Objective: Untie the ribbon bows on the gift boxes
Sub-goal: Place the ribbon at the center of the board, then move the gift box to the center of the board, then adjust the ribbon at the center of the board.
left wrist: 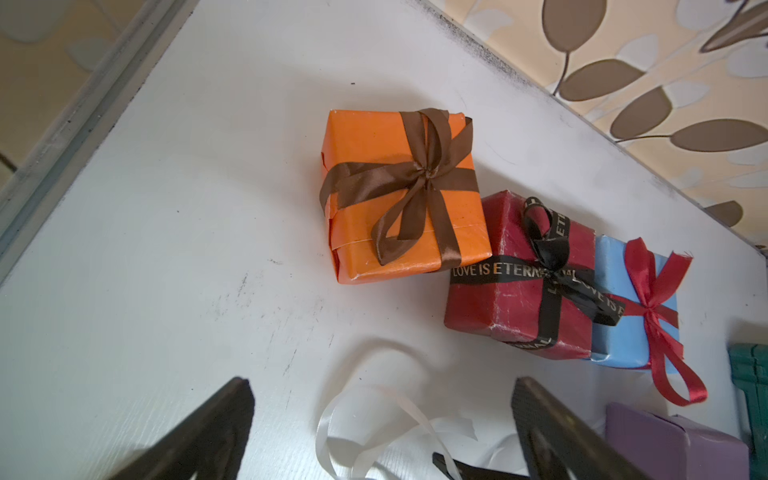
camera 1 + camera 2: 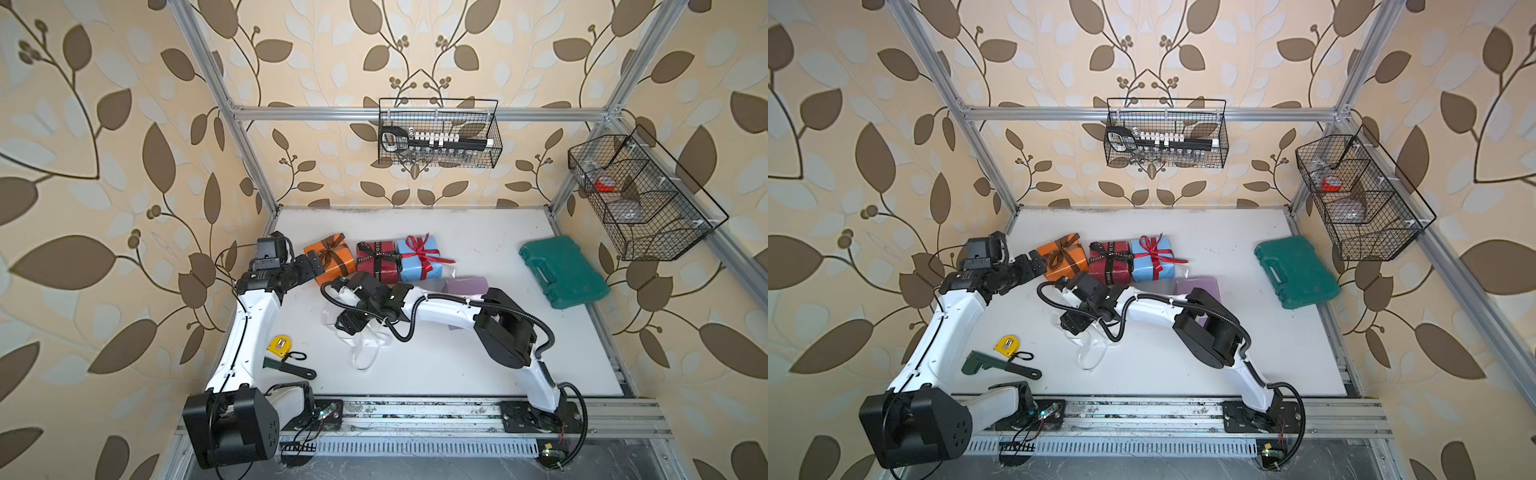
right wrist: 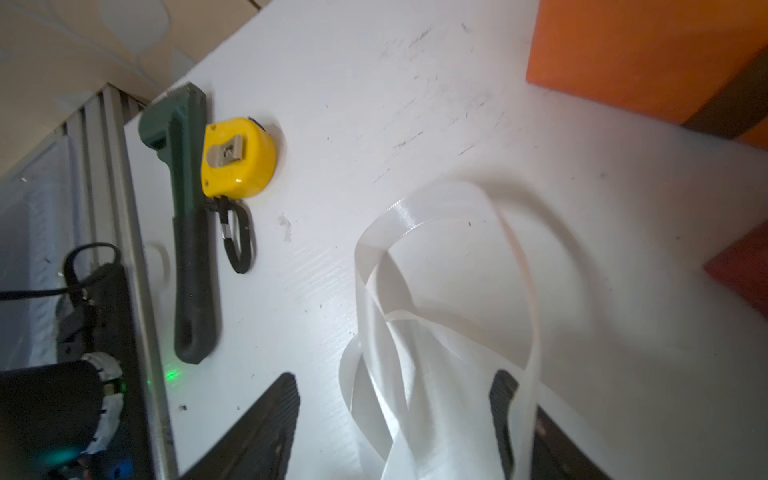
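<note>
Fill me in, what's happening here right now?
The white ribbon lies loose on the table, off the lilac box. The right pincer is open over it, ribbon draped between its fingers. The left pincer is open, facing the orange box. Its brown bow, the black bow on the dark red box and the red bow on the blue box remain tied.

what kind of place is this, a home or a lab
Most likely a robot test cell, not a home: an aluminium frame encloses the white tabletop, leaf wallpaper lines the walls, and a wire basket hangs on the frame.
</note>
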You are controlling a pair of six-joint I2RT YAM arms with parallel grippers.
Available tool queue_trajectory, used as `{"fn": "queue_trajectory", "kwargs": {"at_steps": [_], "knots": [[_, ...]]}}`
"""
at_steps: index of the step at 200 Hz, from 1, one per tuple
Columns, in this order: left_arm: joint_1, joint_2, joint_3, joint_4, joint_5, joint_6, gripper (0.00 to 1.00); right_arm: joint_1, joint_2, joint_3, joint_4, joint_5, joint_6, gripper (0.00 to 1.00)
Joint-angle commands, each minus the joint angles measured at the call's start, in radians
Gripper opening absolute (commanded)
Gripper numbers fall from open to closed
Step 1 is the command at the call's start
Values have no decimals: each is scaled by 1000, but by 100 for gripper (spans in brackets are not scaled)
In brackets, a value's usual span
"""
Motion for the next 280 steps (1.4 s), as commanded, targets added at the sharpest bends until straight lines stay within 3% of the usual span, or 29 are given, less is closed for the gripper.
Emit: {"fn": "queue_trajectory", "kwargs": {"at_steps": [1, 18, 54, 93, 104, 119, 130, 151, 183, 221, 256, 280], "knots": [[3, 4, 14, 25, 133, 38, 98, -13, -176, -33, -47, 55, -1, 85], [-9, 13, 25, 16, 185, 34, 96, -24, -277, -120, -44, 77, 6, 99], [-73, 12, 52, -15, 203, 29, 95, -65, -381, -174, -133, 105, 8, 99], [-232, 1, 73, -35, 190, 15, 92, -125, -516, -327, -181, 223, 38, 98], [-285, 5, 67, -21, 193, -5, 90, -145, -544, -363, -202, 227, 78, 95], [-369, 15, 44, 19, 198, -43, 87, -165, -573, -428, -224, 222, 131, 80], [-426, 25, 22, 49, 192, -73, 86, -169, -589, -492, -211, 220, 159, 61], [-532, 55, -29, 120, 169, -118, 81, -174, -609, -597, -186, 245, 213, 35], [-696, 151, -48, 151, 66, -123, 79, -254, -614, -708, -142, 233, 274, 36], [-815, 278, -43, 157, -75, -112, 80, -376, -605, -758, -106, 239, 268, 38], [-855, 425, 16, 91, -182, -90, 86, -460, -590, -773, -77, 224, 240, 39], [-863, 484, 49, 88, -156, -43, 87, -475, -582, -772, -56, 190, 229, 40]]}}
